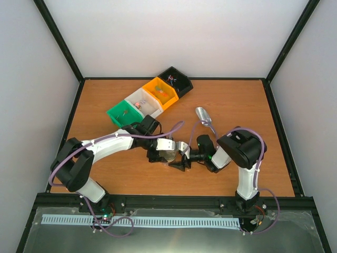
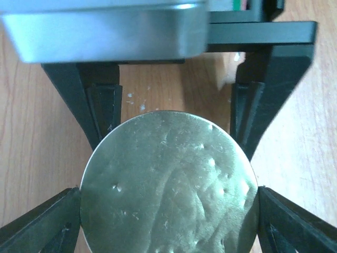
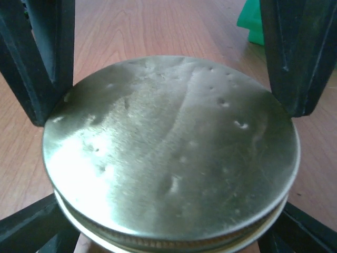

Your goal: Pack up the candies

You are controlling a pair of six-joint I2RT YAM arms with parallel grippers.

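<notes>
A wooden table seen from above, with two robot arms reaching in from its near edge to meet at the middle.

At the back, a diagonal row of open plastic bins runs from a green bin to a black bin, with a white and an orange one between.

At the centre stands a clear jar, and both arms converge on it. The left arm's fingers are clamped on either side of the lid, likely to turn it. The right arm's fingers straddle the jar, below the dented gold lid. Whether they are gripping it cannot be told. This looks like a set-up for unscrewing the lid, which is on the jar.

A metal scoop lies just beyond the right arm, untouched and probably waiting for later use.

The candies are tiny wrapped sweets, a few in each bin, apart from both sets of fingers.
</notes>
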